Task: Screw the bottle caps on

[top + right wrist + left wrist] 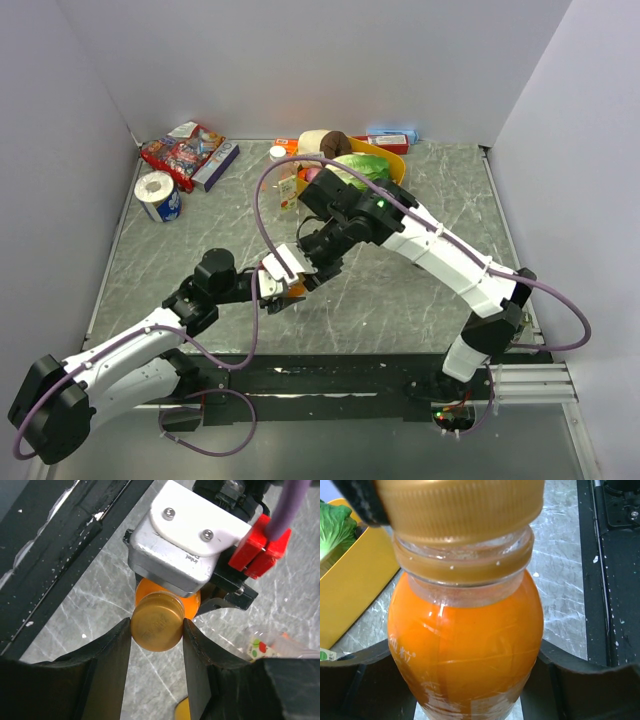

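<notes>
The orange bottle [465, 650] is held a little nearer the table's [400, 300] near edge than its middle, and nearer the left edge than the right. It is clamped around its belly by the left gripper [470, 680], whose fingers [355, 680] are pressed against both sides at a fairly wide setting. Whether the bottle's base rests on the table cannot be told.

The gold cap [156, 622] is seated on the bottle's neck. In the left wrist view a band of clear neck is seen between the cap's lower edge and the gold ring beneath it. The cap is pinched from above by the right gripper [156, 630], one dark finger [112, 650] being set against each side of the ribbed rim. The two grippers are brought close together, the right one directly over the left.

At the far edge a yellow tray [396, 160] with lettuce [362, 165] is placed. Towards the far left corner a paper roll [155, 188] and a snack bag [180, 148] are found, well apart from the bottle.
</notes>
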Tool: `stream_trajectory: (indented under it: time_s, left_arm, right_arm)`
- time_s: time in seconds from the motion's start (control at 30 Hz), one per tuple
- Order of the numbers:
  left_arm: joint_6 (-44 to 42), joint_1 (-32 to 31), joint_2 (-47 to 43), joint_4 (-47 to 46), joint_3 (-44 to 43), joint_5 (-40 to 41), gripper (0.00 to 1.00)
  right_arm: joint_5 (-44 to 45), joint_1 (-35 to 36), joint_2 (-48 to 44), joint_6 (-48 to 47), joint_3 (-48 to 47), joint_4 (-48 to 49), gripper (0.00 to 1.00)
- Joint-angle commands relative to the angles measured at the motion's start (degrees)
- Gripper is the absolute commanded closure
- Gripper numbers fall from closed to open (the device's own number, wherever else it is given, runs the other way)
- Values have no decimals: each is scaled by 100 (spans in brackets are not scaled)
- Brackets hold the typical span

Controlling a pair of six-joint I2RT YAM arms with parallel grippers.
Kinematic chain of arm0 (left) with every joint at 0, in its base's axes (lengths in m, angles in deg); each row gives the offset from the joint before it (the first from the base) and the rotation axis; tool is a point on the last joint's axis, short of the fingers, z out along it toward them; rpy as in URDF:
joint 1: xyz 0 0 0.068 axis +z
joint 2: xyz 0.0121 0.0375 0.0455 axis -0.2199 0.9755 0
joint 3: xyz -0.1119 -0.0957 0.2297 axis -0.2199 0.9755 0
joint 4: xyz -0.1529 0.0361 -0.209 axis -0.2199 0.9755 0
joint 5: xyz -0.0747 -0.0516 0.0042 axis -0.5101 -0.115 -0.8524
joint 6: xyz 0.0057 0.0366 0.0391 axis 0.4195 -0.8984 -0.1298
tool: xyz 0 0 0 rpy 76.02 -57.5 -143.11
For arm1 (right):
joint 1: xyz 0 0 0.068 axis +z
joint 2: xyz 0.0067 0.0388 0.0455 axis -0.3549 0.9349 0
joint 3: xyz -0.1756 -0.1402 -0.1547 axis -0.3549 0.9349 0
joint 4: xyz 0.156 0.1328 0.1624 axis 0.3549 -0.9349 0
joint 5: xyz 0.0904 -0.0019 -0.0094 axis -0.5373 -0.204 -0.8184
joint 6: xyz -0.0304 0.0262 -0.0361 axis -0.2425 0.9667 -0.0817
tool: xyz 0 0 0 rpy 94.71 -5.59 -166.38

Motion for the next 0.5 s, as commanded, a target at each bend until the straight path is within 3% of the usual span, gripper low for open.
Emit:
stream_trajectory:
  time_s: [0.0,0.23,0.47]
  left_arm:
    - [385,-28,-127,-1462,-63,-35,99]
    - [1474,-19,-92,-2280,78,563,99]
    - [1582,-19,-48,-2500,113,915,99]
  right_arm:
    - [-73,-59,234,566,28,-554,64]
    - [59,-200,549,1700,-121,-220,64]
    - [234,-235,971,2341,-630,-343,64]
